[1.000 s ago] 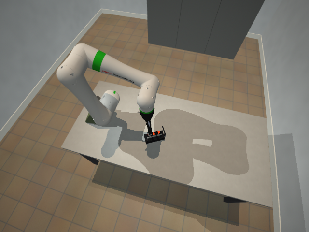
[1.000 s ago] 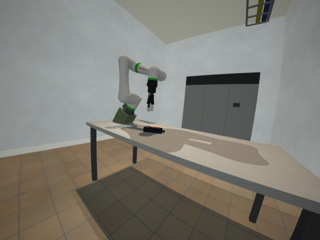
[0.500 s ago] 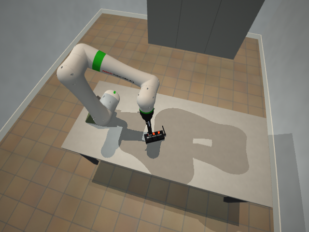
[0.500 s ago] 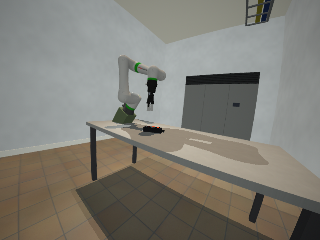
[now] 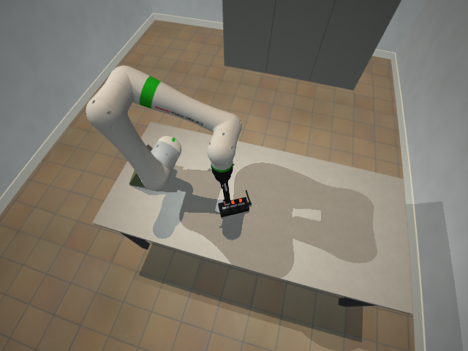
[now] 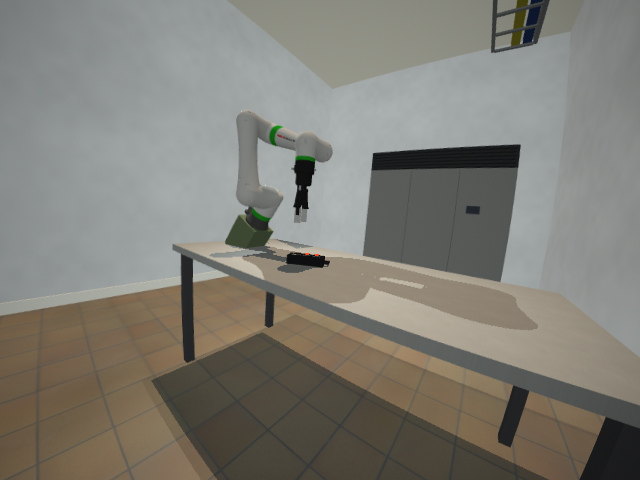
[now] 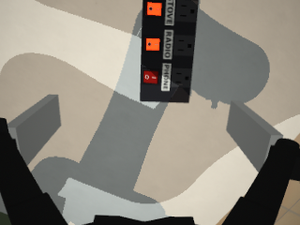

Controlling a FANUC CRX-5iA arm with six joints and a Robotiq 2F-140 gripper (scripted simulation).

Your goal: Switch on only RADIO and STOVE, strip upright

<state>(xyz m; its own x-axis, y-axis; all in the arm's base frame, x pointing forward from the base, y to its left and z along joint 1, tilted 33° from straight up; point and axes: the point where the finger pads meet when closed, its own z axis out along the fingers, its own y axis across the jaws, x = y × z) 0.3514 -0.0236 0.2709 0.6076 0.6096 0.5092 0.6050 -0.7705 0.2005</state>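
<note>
A black power strip (image 7: 168, 40) lies face up on the table, with three switches in a row. The STOVE switch (image 7: 153, 9) and the RADIO switch (image 7: 152, 44) glow bright orange. The third switch (image 7: 149, 78) is darker red; its label reads PHONE. The strip also shows in the top view (image 5: 235, 207) and in the exterior view (image 6: 307, 259). My gripper (image 6: 300, 218) hangs open and empty well above the strip. Both grey fingers frame the wrist view (image 7: 146, 127).
The arm's green base block (image 6: 248, 230) stands at the table's far left end. A grey cabinet (image 6: 440, 209) stands behind the table.
</note>
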